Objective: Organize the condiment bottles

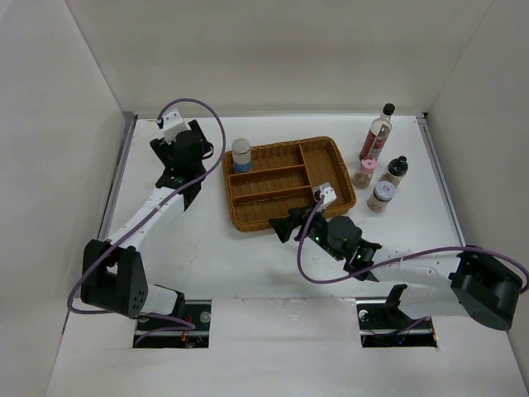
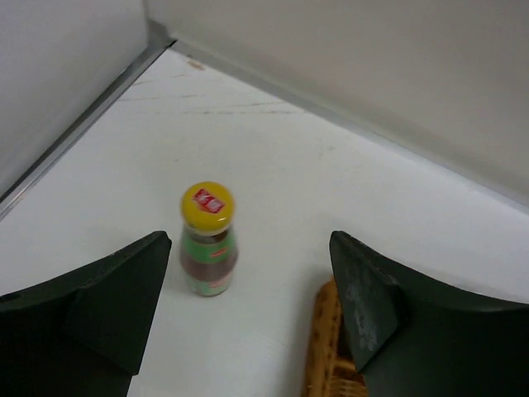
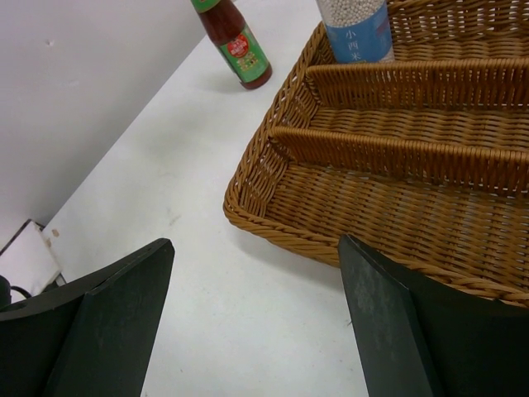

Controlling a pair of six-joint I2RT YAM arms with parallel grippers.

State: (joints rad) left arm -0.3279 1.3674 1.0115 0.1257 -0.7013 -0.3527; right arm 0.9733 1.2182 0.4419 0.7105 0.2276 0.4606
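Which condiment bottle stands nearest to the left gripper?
The yellow-capped bottle: it alone stands just ahead of the open left gripper, left of the wicker tray.

The blue-labelled jar point(image 3: 357, 37) bears the characters 小西米

I get top view from above, behind arm bases, down over whole table point(image 1: 207, 256). Left wrist: low, close, faces far-left corner. Right wrist: low, near wicker tray point(image 3: 273, 178), faces far-left. All share tray; wrists share yellow-capped bottle point(image 2: 207, 240).
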